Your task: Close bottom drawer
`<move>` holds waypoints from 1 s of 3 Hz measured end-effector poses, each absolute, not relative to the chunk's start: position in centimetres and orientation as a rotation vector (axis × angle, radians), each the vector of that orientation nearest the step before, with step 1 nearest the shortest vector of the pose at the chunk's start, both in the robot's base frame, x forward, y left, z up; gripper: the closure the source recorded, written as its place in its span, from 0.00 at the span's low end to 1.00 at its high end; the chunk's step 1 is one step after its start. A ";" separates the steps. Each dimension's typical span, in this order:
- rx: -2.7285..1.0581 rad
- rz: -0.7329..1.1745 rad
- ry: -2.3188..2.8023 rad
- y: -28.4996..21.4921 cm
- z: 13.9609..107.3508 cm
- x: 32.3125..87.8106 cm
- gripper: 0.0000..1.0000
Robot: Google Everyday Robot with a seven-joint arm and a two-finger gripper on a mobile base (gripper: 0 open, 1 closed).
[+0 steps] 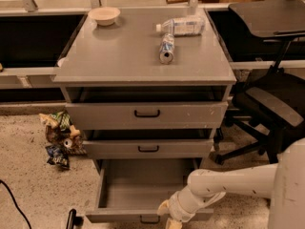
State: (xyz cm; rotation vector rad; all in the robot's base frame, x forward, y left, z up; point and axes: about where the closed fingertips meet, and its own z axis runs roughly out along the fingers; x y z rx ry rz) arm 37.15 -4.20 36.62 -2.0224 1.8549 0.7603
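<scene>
Grey cabinet (143, 112), bottom drawer (143, 194) pulled well out, white arm (228, 185) coming in from the right, gripper (170, 220) at the drawer's front edge beside its black handle, bowl (104, 15), bottle (183, 26) and can (166, 48) on the tabletop (124, 51), black chair (274, 104) alongside.

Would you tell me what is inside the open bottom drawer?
The bottom drawer shows only bare grey floor; the gripper at its front edge and the arm hide one front corner.
</scene>
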 end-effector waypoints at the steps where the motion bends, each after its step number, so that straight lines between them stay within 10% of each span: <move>1: -1.995 0.823 1.848 -5.1 31.3 36.4 0.66; 3: -1.941 0.902 1.897 -6.6 25.1 36.2 1.00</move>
